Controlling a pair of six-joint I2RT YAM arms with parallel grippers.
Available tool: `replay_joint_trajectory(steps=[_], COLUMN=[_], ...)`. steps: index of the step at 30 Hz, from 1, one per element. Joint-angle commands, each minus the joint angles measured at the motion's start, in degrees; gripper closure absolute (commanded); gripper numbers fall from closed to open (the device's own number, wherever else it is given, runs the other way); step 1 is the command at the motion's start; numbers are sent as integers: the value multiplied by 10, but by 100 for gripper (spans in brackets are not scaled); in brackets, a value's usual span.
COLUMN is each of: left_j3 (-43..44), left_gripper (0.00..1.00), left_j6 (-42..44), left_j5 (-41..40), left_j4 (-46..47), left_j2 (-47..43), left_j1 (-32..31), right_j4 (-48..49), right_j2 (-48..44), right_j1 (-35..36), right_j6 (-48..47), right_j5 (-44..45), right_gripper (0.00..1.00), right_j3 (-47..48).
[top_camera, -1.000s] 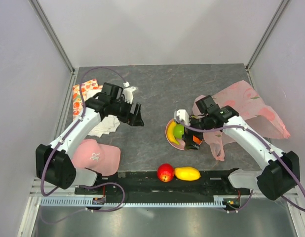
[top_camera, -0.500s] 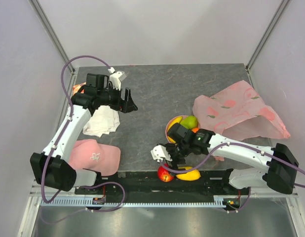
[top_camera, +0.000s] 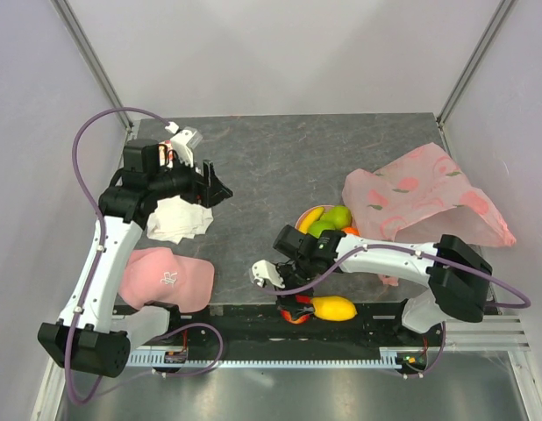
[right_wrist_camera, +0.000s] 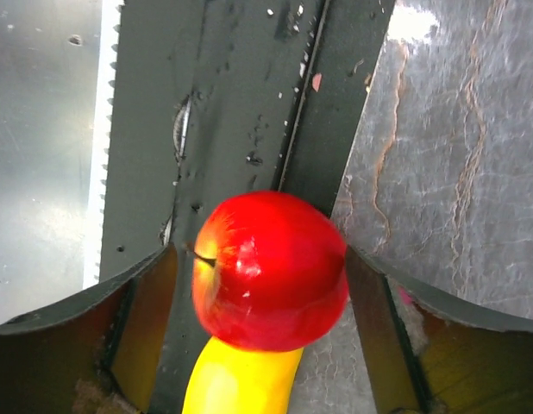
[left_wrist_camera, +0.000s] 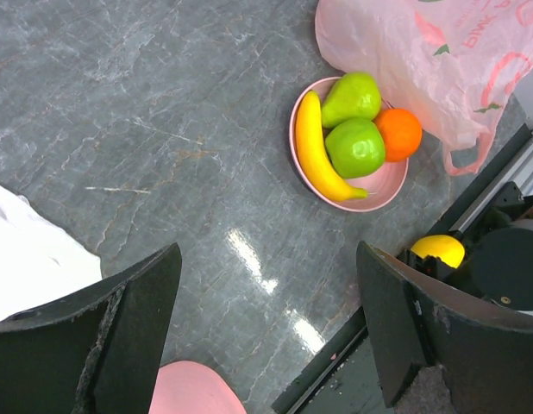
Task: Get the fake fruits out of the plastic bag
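A pink plate (top_camera: 299, 230) holds a banana (left_wrist_camera: 314, 147), a green pear (left_wrist_camera: 353, 95), a green apple (left_wrist_camera: 354, 147) and an orange (left_wrist_camera: 398, 132). The pale-pink plastic bag (top_camera: 420, 197) lies crumpled behind it at the right. On the black front rail rest a red apple (right_wrist_camera: 266, 272) and a yellow mango (top_camera: 334, 308), touching each other. My right gripper (right_wrist_camera: 262, 259) reaches down over the red apple, one finger on each side. The right finger touches the apple and a thin gap shows at the left one. My left gripper (left_wrist_camera: 266, 259) hangs open and empty high over the table's left side.
A pink cap (top_camera: 170, 276) lies at the front left, and a white cloth (top_camera: 179, 217) sits behind it under the left arm. The black rail (top_camera: 245, 317) runs along the table's front edge. Grey walls enclose both sides.
My right arm swung from the plate to the front edge and came down round the red apple, its jaws narrowing a little. My left arm rose and drew back to the left.
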Motion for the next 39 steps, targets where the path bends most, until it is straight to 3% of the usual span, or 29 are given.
replay_joint_trajectory(steps=[1, 8, 13, 20, 28, 39], left_j3=[-10, 4, 18, 46, 88, 91], left_gripper=[11, 11, 12, 12, 13, 13], left_j6=[-27, -27, -28, -9, 44, 41], left_j5=[30, 36, 49, 72, 64, 71], left_j4=[7, 11, 15, 23, -10, 6], left_j2=[-20, -15, -6, 36, 92, 126], left_j1=[13, 16, 17, 21, 30, 30], right_j4=[-10, -53, -134, -242, -244, -211], right_j2=[15, 41, 30, -23, -14, 6], right_j1=[1, 0, -31, -179, -303, -317], right_j6=[18, -11, -54, -125, -182, -236], right_j5=[10, 77, 57, -8, -27, -8], right_gripper=[17, 59, 72, 73, 73, 71], right_j3=[23, 38, 102, 150, 146, 118])
